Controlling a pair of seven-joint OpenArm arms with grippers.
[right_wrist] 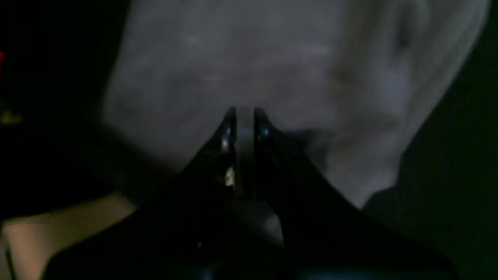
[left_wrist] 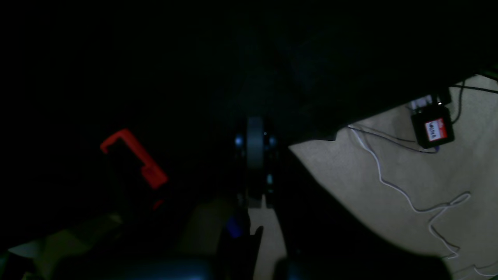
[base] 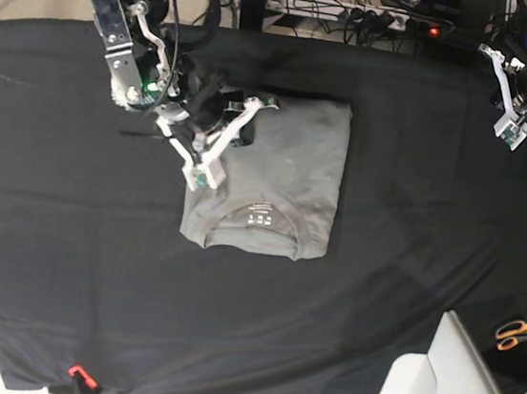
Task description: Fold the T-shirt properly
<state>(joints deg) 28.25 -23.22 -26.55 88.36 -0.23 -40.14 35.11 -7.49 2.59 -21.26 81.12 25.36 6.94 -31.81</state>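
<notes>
Shirt first: the T-shirt (base: 281, 175) lies on the black tabletop (base: 415, 216) a bit left of centre in the base view, already folded into a tall neat rectangle, collar and its small white label facing the near edge. We judge the fold mostly done, maybe one crosswise fold left.

Right pincer (base: 201, 175) sits over the shirt's left edge, about mid-height, jaws closed. In the right wrist view the tips (right_wrist: 245, 116) are pressed together against grey cloth; we cannot tell whether a layer is pinched between them or they only rest on it. Left pincer (base: 514, 132) is parked well apart at the far right of the tabletop, jaws closed, holding nothing; its wrist view shows the closed tips (left_wrist: 255, 144) over dark cloth and the floor beyond.

Risks from here, as we see it:
- If a layer is caught in the right pincer, pulling away drags the left edge out and opens the fold.
- Working one-handed, the free side may slide or skew on the smooth cloth.
- Grabbing only the top layer would peel the stack apart.

Scissors (base: 516, 334) lie off to the right, out of the way.
</notes>
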